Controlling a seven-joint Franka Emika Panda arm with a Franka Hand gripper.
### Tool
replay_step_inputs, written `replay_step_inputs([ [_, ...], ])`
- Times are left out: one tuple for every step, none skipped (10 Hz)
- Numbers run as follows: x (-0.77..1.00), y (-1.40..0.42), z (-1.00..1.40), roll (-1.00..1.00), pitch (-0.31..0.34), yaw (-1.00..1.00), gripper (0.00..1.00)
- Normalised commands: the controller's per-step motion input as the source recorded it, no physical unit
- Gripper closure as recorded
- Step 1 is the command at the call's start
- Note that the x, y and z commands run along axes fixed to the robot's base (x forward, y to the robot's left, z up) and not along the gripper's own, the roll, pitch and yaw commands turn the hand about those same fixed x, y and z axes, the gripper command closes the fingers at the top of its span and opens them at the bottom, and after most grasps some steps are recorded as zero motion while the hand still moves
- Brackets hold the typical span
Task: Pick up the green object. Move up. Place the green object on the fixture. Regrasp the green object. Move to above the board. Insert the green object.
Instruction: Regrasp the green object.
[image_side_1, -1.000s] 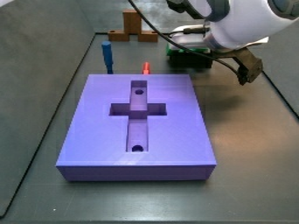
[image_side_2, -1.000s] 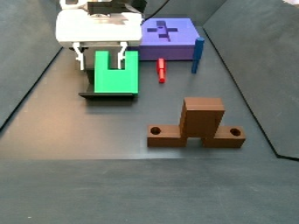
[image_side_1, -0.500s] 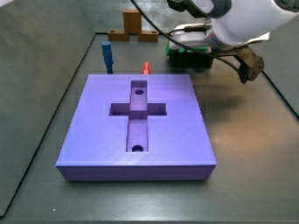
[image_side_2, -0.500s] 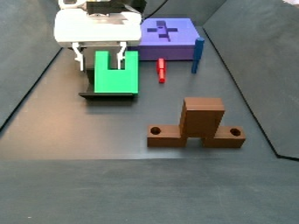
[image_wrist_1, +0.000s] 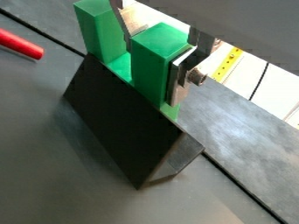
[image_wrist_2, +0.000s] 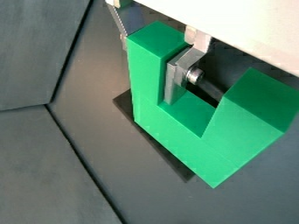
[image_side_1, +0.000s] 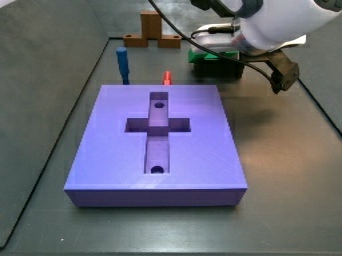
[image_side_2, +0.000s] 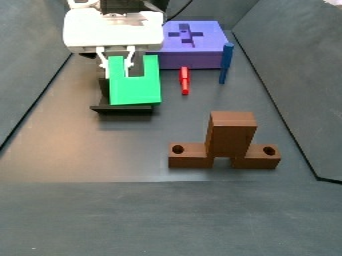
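Observation:
The green object (image_side_2: 131, 88) is a bright green U-shaped piece leaning on the dark fixture (image_side_2: 112, 106) at the left of the floor. My gripper (image_side_2: 119, 62) is directly above it and shut on one arm of the U. One finger sits outside that arm and the other in the notch. In both wrist views a silver finger plate (image_wrist_1: 181, 77) (image_wrist_2: 177, 74) presses flat on the green object (image_wrist_1: 155, 61) (image_wrist_2: 198, 122), over the fixture (image_wrist_1: 117, 131). The purple board (image_side_1: 160, 130) (image_side_2: 194, 40) lies apart, its cross recess unfilled.
A thin red peg (image_side_2: 185, 80) (image_wrist_1: 17, 42) lies on the floor between the fixture and the board. A blue peg (image_side_1: 123, 62) (image_side_2: 226, 60) stands at the board's edge. An orange-brown wooden block (image_side_2: 230, 140) stands nearer the front. Cables trail from the arm (image_side_1: 267, 30).
The fingers stood wide apart on either side of one arm of the green object; they have now closed onto it. The green object has tilted slightly; the fixture has not moved.

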Motion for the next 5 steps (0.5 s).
replay_step_inputs([
  [0.0, 0.0, 0.0, 0.0, 0.0, 0.0, 1.0],
  [0.0, 0.0, 0.0, 0.0, 0.0, 0.0, 1.0],
  [0.0, 0.0, 0.0, 0.0, 0.0, 0.0, 1.0],
  [0.0, 0.0, 0.0, 0.0, 0.0, 0.0, 1.0],
  [0.0, 0.0, 0.0, 0.0, 0.0, 0.0, 1.0],
])
